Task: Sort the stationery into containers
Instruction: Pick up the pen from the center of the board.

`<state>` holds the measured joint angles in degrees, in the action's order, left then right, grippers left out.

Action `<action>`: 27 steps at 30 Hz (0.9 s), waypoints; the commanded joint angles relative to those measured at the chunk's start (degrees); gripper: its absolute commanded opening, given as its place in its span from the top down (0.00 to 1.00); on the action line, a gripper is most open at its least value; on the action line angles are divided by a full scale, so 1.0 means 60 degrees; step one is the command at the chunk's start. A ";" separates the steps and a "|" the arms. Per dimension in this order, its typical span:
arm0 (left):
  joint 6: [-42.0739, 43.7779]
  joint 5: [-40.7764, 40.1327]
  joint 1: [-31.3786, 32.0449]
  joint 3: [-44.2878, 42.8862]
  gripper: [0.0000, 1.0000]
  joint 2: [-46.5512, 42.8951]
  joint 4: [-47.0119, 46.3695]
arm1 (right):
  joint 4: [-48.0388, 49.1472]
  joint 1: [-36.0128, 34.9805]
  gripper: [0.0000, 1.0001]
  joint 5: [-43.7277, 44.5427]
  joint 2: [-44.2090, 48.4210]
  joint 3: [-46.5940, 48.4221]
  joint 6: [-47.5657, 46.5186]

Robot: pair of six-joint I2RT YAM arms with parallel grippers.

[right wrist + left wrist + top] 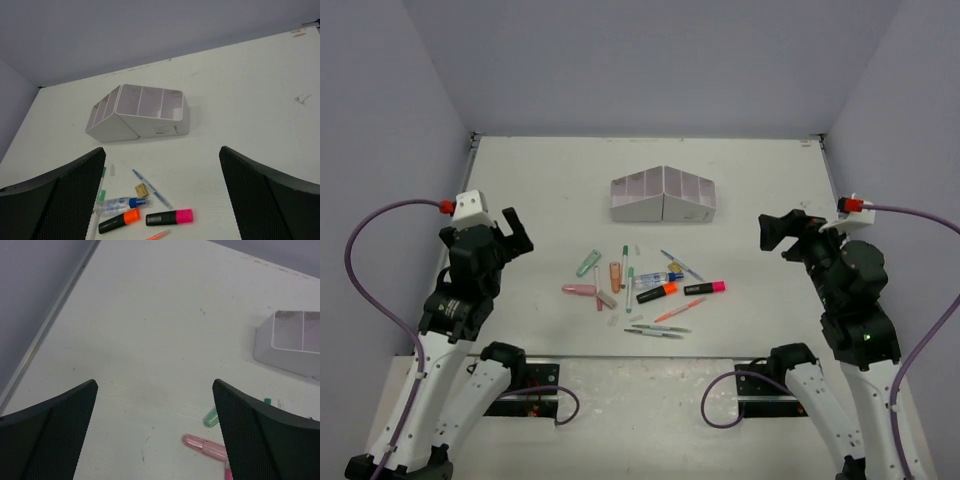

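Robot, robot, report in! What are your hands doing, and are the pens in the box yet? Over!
Left gripper, right gripper open, empty. Stationery loose on table, none seen in organiser box. Nothing blocking.

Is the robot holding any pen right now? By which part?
No, nothing is held. The left end effector and right end effector are both open and empty; the stationery lies loose on the table.

The top camera looks down from behind the arms. Both wrist cameras sit high, sharing the organiser box point(155, 127).
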<state>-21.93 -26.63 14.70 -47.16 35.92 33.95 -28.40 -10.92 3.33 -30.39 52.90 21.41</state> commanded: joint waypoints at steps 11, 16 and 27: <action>-0.0034 0.0080 0.0041 -0.0136 0.00 0.0092 -0.0434 | 0.3275 -0.0011 0.01 -0.3636 0.0715 -0.1563 0.0124; 0.0014 0.0226 0.0040 -0.0109 0.00 0.0154 -0.0509 | 0.1401 -0.0584 0.01 -0.2658 -0.2821 0.0064 -0.0696; 0.0098 0.0500 0.0040 -0.0066 0.00 0.0481 -0.0567 | -0.0503 -0.3738 0.32 0.1467 -0.8882 0.2130 -0.3454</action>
<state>-21.89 -24.23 14.70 -47.13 39.42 33.45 -27.10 -32.20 6.32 -80.14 64.33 7.46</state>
